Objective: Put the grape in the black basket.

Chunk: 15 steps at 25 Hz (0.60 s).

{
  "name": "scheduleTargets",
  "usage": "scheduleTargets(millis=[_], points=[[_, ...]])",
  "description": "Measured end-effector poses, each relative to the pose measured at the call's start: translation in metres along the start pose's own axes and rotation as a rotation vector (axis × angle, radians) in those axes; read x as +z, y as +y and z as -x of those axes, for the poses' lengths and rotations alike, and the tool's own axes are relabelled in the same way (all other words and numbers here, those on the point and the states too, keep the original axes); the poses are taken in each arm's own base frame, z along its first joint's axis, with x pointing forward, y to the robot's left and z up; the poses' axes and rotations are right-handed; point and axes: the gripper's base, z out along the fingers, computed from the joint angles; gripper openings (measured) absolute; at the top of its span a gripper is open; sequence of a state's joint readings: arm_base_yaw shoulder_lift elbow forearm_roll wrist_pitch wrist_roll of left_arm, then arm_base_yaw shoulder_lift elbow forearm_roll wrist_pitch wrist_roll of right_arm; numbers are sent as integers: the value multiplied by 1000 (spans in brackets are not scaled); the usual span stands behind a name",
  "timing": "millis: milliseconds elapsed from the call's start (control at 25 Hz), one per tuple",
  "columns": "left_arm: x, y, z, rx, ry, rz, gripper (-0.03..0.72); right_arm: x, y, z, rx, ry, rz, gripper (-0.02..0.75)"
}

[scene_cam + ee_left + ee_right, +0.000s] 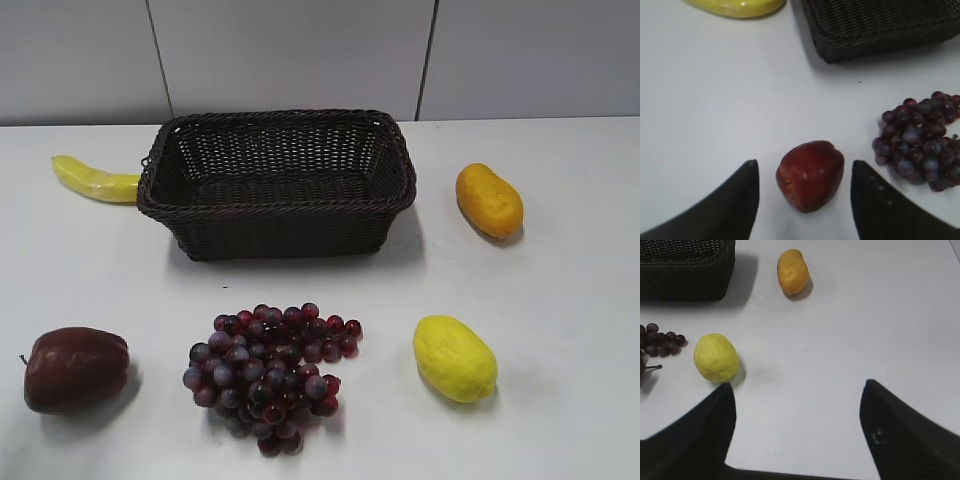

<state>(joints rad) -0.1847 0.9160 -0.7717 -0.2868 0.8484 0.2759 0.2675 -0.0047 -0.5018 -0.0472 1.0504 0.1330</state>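
Note:
The grape [268, 375] is a bunch of small dark red and purple grapes lying on the white table in front of the black basket [160, 170]. The basket is a dark woven wicker box at the back middle, and it looks empty. In the left wrist view the grape [922, 140] lies at the right and the basket's corner [875, 25] at the top. My left gripper [805, 167] is open, its fingers either side of a dark red apple [811, 175] and above it. My right gripper [797, 392] is open over bare table; grape [660, 340] at far left. Neither gripper shows in the exterior view.
A dark red apple [75, 368] lies at the front left. A banana [95, 180] lies left of the basket. A yellow lemon [455, 357] lies right of the grape, and an orange mango [488, 200] lies right of the basket.

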Motion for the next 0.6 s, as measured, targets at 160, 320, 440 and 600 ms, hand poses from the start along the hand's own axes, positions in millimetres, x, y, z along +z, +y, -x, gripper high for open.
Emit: scheduleTargets(millis=[160, 320, 440, 600], points=[[23, -22, 25, 89, 61, -82, 510, 0, 0, 0, -2, 0, 0, 585], [55, -49, 48, 183, 138, -95, 507, 0, 0, 0, -2, 0, 0, 585], [78, -76, 62, 263, 180, -126, 507, 0, 0, 0, -1, 0, 0, 585], [108, -109, 73, 350, 233, -161, 507, 0, 0, 0, -1, 0, 0, 585]])
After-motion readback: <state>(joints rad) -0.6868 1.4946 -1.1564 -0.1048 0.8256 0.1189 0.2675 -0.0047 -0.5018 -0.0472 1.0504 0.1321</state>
